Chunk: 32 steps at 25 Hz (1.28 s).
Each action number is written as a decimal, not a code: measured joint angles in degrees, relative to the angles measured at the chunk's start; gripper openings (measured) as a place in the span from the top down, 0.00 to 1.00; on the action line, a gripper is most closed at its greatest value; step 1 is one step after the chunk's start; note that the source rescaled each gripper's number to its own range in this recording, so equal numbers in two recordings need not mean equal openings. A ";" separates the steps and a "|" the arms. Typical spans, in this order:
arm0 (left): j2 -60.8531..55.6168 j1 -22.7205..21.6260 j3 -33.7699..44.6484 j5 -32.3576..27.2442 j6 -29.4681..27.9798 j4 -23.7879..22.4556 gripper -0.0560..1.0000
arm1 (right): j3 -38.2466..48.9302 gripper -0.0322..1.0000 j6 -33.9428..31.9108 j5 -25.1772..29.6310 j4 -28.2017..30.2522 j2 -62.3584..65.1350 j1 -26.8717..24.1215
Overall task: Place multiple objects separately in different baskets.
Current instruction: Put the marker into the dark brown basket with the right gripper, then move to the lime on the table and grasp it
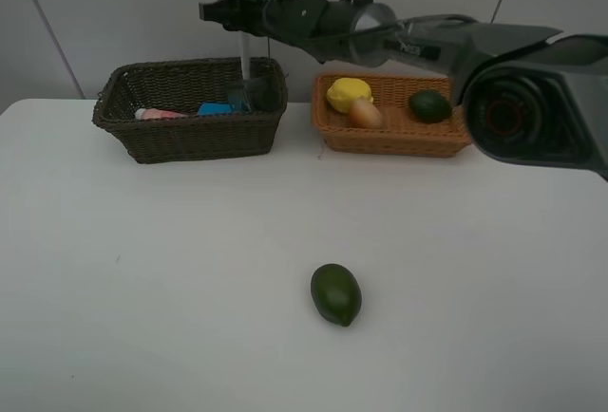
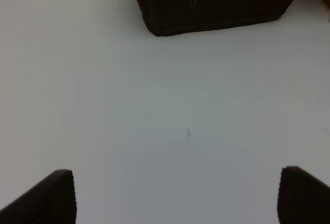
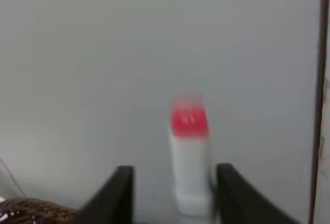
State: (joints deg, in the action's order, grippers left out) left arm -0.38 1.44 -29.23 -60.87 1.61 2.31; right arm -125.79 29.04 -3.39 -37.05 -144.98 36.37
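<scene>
White table (image 1: 171,270) (small dark specks), pale wall (image 1: 123,13) behind.

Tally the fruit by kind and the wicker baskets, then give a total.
Dark green oval avocados: 2
Yellow lemon: 1
Orange-tan peach: 1
Rectangular wicker baskets, dark brown and light orange: 2
Total: 6

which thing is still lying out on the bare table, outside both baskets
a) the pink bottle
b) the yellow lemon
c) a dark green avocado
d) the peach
c: a dark green avocado lies alone on the white table in front of the baskets, while the lemon and peach sit in the light tan basket and the pink bottle lies in the dark brown basket.
</scene>
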 joint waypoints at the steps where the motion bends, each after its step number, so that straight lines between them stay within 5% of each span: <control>1: 0.00 0.00 0.00 0.00 0.00 0.00 0.00 | -0.01 0.24 0.00 0.23 0.00 0.00 0.00; 3: 0.00 0.00 0.00 0.00 0.00 0.00 0.00 | -0.13 0.08 0.00 1.74 0.00 0.00 0.00; 9: 0.00 0.00 0.00 0.00 0.00 0.00 0.00 | -0.13 0.00 0.00 17.35 0.47 3.79 0.00; 13: 0.00 0.00 0.00 0.00 0.00 0.00 0.00 | -0.17 0.00 -3.44 39.12 6.21 11.56 0.00; 18: 0.00 0.00 0.00 0.00 0.00 0.00 0.00 | -0.58 0.00 -13.62 68.90 22.40 20.22 0.00; 25: 0.00 0.00 0.00 0.00 0.00 0.00 0.00 | 10.94 0.00 -28.05 73.06 36.50 29.20 0.00; 32: 0.00 0.00 0.00 0.00 0.00 0.00 0.00 | 37.17 0.00 -37.89 73.11 30.96 40.70 0.00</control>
State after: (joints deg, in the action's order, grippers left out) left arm -0.38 1.44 -29.23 -60.87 1.61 2.31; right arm -88.63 -8.86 69.72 -6.09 -104.28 36.37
